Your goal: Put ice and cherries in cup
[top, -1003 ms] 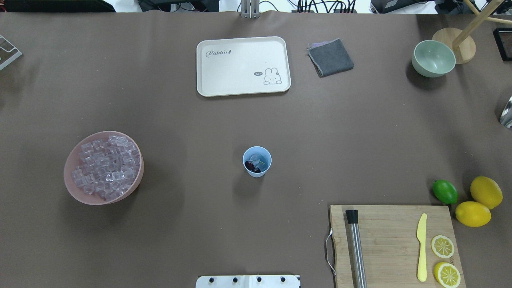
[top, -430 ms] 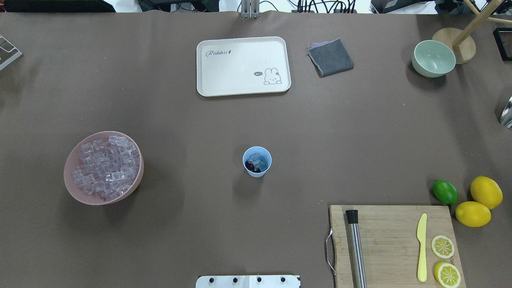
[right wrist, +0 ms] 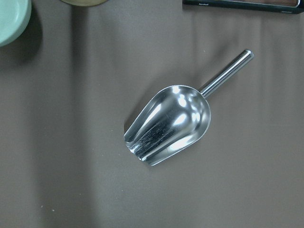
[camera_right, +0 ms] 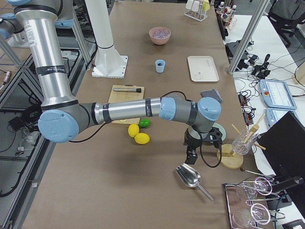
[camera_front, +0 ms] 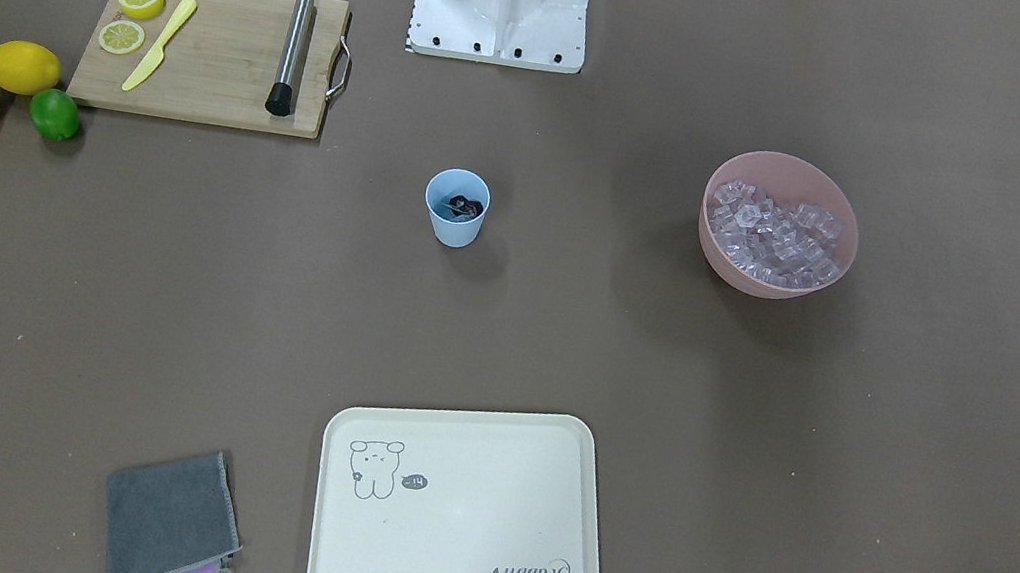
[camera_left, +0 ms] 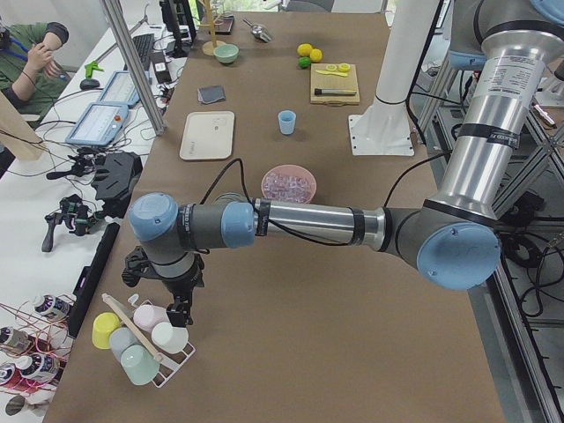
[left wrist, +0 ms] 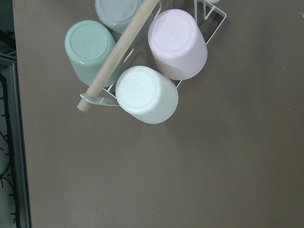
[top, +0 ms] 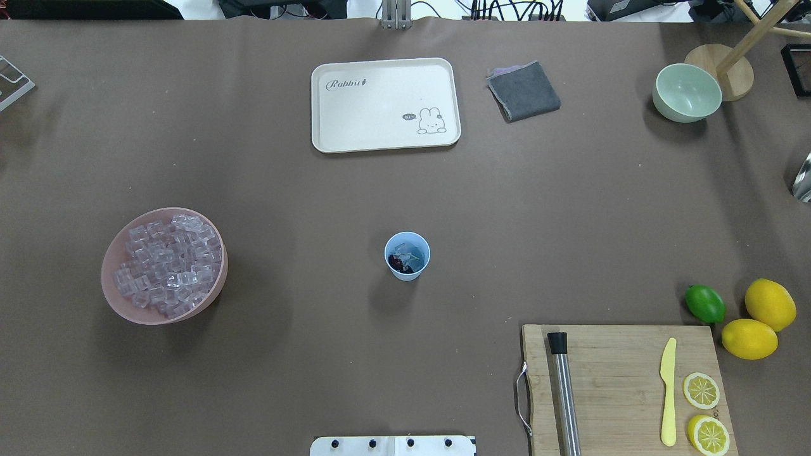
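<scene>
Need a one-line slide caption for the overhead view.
Blue cup, centre, holds ice and cherries; pink bowl of spare ice left, cutting board right.

Overhead and front cameras face each other (both angled down), sharing the cup (camera_front: 453,228).

The left arm (camera_left: 308,225), across the middle of the left-side view, was silver tubing with pale blue joint caps and a thin black cable (camera_left: 231,160) looped over it. The right arm (camera_right: 124,110) matched it. The left gripper (camera_left: 181,310) and right gripper (camera_right: 191,159) were black, and the white base plate (camera_front: 499,22) at the front view's top carried dark screws.
</scene>
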### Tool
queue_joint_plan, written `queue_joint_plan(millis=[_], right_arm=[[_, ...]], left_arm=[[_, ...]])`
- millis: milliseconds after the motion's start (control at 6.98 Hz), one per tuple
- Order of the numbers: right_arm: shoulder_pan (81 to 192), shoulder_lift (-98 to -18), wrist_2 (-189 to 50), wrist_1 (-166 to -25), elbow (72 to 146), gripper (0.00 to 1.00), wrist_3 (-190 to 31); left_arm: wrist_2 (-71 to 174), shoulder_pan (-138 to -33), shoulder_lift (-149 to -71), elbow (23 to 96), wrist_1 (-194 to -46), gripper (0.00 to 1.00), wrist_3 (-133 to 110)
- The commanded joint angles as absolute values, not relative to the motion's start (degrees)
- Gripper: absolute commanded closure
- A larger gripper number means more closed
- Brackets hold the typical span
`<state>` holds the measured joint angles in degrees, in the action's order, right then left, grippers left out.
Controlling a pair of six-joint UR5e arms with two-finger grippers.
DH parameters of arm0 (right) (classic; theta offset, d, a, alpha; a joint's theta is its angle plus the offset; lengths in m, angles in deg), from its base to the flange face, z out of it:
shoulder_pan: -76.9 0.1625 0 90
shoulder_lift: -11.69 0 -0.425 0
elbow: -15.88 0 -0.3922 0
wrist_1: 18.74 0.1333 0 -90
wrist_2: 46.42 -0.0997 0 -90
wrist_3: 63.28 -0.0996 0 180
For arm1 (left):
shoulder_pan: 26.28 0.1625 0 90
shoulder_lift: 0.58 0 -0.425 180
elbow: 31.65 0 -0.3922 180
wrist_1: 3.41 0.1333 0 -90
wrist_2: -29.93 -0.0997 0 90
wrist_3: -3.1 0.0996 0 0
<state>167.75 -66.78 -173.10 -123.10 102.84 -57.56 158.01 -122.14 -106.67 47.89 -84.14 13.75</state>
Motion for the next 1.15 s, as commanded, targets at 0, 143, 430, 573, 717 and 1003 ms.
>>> queue_joint_plan(millis=[0, 143, 430, 573, 717, 1003], right_arm=[[167.8, -67.9, -173.2, -119.9, 103.3, 0.00, -58.5], [167.8, -67.9, -173.4, -119.9, 105.5, 0.00, -58.4], [167.5, -67.8, -173.4, -119.9, 105.3, 0.00, -58.5], [167.5, -67.9, -173.6, -119.9, 105.2, 0.00, -58.5], [167.5, -68.0, -173.7, -119.9, 105.1, 0.00, -58.5], [167.3, -68.0, -173.8, -120.0, 105.0, 0.00, -58.5]], left_arm=[[158.1, -122.4, -106.8, 48.9, -84.4, 0.02, 13.6], [158.2, -122.7, -106.8, 49.1, -84.4, 0.02, 13.7], [159.2, -123.0, -106.6, 49.1, -84.4, 0.02, 13.6], [160.6, -122.9, -106.5, 48.6, -84.3, 0.02, 13.5], [160.7, -123.0, -106.5, 48.7, -84.3, 0.02, 13.6], [161.5, -123.1, -104.7, 49.1, -84.4, 0.02, 13.8]])
